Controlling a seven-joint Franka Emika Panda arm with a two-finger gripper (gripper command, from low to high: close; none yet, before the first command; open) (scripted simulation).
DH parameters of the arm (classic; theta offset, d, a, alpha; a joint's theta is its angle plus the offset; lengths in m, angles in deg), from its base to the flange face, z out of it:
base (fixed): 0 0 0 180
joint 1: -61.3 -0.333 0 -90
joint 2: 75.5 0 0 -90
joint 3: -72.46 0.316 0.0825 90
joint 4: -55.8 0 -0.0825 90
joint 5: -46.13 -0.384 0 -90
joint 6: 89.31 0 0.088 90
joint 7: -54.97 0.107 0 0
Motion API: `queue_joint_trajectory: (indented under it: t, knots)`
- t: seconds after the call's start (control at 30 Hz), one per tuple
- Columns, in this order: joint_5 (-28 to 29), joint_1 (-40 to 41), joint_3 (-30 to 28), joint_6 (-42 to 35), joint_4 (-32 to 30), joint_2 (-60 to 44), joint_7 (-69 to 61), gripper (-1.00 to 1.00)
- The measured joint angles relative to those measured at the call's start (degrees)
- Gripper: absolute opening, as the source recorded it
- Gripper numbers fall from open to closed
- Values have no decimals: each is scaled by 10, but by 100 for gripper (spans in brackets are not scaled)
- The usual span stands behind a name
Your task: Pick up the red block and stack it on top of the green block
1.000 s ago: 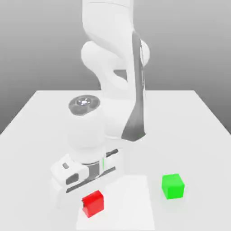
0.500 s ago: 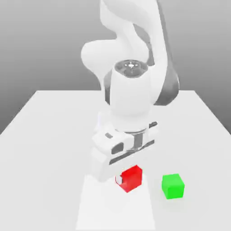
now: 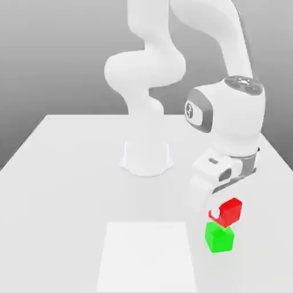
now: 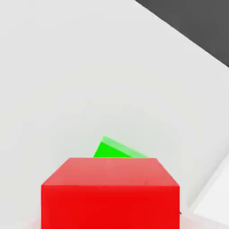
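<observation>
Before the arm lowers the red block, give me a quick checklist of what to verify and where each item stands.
1. Gripper shut on the red block: ok.
2. Red block lifted clear of the table: ok.
3. Green block sits upright on the table, top free: ok.
4. Red block above the green block: roughly ok in the exterior view.
5. Red block squared with the green block: not ok; in the hand view the green block looks turned relative to the red one.
6. Exact centring: cannot tell.
</observation>
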Motion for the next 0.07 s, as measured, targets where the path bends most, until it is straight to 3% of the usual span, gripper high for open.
queue_joint_trajectory:
  t: [0.07]
  knots:
    - [0, 0, 0, 0, 0, 0, 0, 100]
